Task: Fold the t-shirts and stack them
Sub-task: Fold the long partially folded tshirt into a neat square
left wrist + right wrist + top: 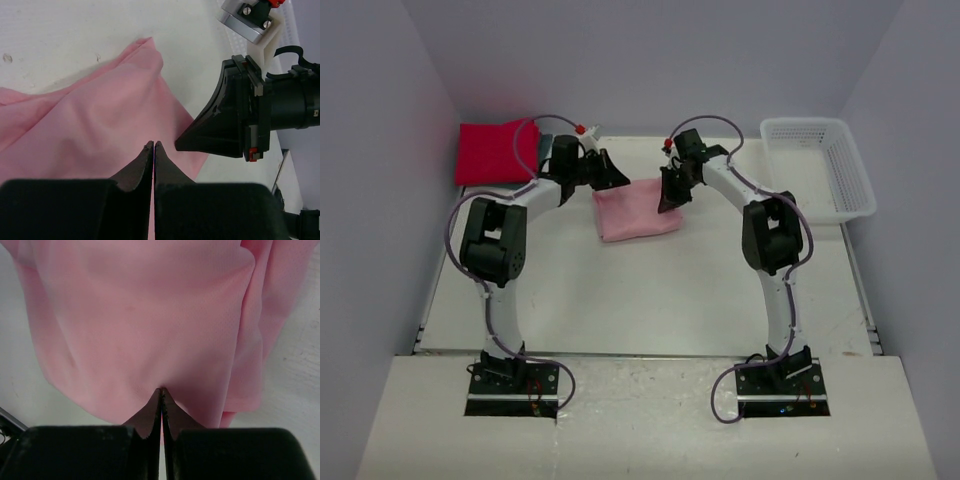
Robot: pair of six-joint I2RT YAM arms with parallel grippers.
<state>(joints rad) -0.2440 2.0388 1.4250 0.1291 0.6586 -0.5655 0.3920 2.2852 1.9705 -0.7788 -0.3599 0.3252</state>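
Observation:
The pale pink t-shirt lies folded into a rough square at the table's middle back. It also shows in the left wrist view and the right wrist view. My left gripper is shut just above the shirt's back left edge, with no cloth seen between the jaws. My right gripper is shut at the shirt's right edge; the cloth puckers at its tips. It also shows in the left wrist view. The crimson-red folded shirt lies at the back left. The dark teal shirt is not clearly in view.
A white plastic mesh basket stands at the back right of the table. Grey walls close in the back and both sides. Both arms arch over the table's middle toward the pink shirt.

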